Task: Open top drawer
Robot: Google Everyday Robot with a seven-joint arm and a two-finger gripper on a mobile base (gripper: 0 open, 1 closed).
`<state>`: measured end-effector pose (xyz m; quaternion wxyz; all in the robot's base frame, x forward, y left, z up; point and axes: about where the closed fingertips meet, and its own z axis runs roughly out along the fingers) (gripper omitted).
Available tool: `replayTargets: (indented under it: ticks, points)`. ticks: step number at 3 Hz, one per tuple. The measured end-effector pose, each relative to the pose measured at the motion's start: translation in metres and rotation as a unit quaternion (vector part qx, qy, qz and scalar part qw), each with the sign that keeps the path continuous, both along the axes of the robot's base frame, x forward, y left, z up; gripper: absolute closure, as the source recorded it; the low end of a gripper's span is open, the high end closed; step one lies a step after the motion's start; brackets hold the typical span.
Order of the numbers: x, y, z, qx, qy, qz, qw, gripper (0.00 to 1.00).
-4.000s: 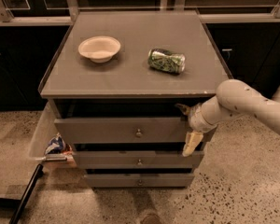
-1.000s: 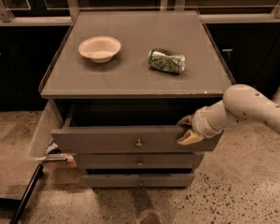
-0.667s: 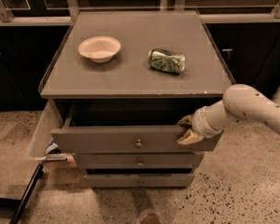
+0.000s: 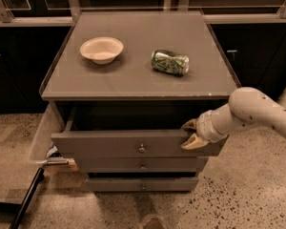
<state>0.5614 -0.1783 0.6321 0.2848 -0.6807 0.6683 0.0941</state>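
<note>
On a speckled floor (image 4: 243,194), a grey cabinet's (image 4: 133,78) top drawer (image 4: 109,147) stands pulled out, the gripper (image 4: 192,133) open at its front panel's right end.

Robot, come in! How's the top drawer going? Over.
Gripper at right end of top drawer front. Drawer partly out. Bowl and can on cabinet top, off its path.

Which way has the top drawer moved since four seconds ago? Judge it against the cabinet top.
Yes: the top drawer slid out toward the camera, its front farther beyond the cabinet top. The claw is at its right end.
</note>
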Motion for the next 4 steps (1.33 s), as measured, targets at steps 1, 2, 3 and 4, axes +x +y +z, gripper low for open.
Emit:
replayTargets:
  ticks: [1, 2, 3, 4]
  points:
    - [0.001, 0.005, 0.006, 0.005, 0.000, 0.007, 1.0000, 0.35]
    - [-0.018, 0.002, 0.002, 0.015, 0.007, 0.012, 0.9998, 0.38]
    - [-0.042, -0.008, 0.001, 0.024, 0.010, 0.010, 0.9996, 0.61]
    - [-0.042, -0.008, 0.003, 0.024, 0.010, 0.010, 0.9996, 0.84]
